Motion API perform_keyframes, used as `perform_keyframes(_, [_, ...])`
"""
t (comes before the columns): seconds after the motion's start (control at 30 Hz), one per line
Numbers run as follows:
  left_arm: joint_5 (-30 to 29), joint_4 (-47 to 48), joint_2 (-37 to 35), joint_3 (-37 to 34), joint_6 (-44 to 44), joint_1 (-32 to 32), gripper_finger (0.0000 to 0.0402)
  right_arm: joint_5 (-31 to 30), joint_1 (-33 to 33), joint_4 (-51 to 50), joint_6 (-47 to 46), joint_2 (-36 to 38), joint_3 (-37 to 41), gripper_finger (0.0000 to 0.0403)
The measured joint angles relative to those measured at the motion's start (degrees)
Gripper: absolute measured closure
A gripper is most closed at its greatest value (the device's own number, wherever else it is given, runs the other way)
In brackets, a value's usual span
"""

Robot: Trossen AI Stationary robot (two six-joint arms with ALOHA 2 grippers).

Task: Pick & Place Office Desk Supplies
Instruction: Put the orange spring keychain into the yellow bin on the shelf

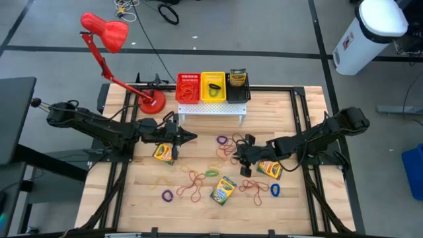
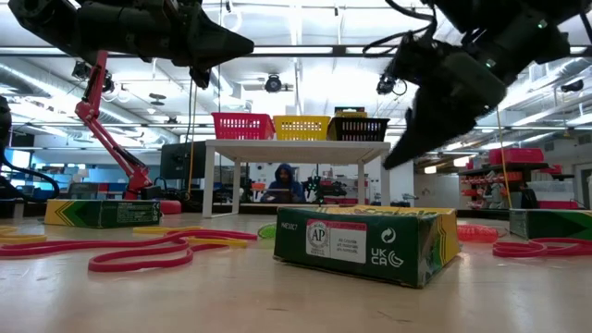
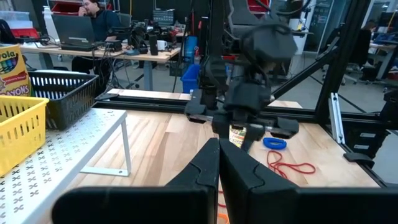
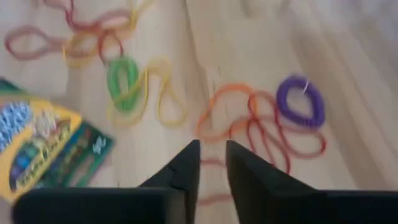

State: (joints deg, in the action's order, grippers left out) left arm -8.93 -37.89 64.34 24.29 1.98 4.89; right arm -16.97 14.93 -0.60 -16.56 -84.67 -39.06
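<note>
Item: my right gripper, centre of the high view, jaws narrowly parted and empty, above thin orange and red rubber bands.
Item: my left gripper, left of centre, pinched shut, holding nothing visible.
Handling: I judge one strand should be straddled squarely and pinched low; the bands are limp, tangled loops.
Item: crayon box, lower centre; flat glossy card, rectangular.
Item: coiled purple band, springy.

we read "AP" seal and "UKCA" mark | on side of nearest crayon box || partial "...ola" and "...AYONS" | on crayon box in black basket
</note>
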Motion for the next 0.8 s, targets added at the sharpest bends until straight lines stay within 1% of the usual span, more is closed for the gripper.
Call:
perform_keyframes(0.07, [0.00,0.02,0.00,0.00,0.00,0.02,0.0390,0.09,0.31,-3.68,-1.35,-0.49,-0.67,0.0294])
perform_keyframes(0.17, [0.00,0.04,0.00,0.00,0.00,0.00,0.0390,2.28,0.50,-9.53,-2.68,-0.54,-1.11,0.0259])
perform_keyframes(0.3, [-0.01,0.03,0.00,-0.02,0.00,0.01,0.0390,5.35,0.47,-13.92,-7.20,-0.54,-0.92,0.0240])
perform_keyframes(0.5, [-0.02,0.01,0.00,-0.02,0.00,0.00,0.0390,7.13,0.46,-13.40,-7.60,-2.74,-0.65,0.0246])
perform_keyframes(0.63, [0.00,-0.04,0.00,-0.02,0.00,0.00,0.0390,7.51,0.42,-13.48,-6.72,-5.76,-0.66,0.0257])
perform_keyframes(0.8, [-0.02,-0.04,0.00,-0.02,0.00,0.00,0.0390,9.05,0.34,-13.18,-5.40,-6.61,-0.82,0.0275])
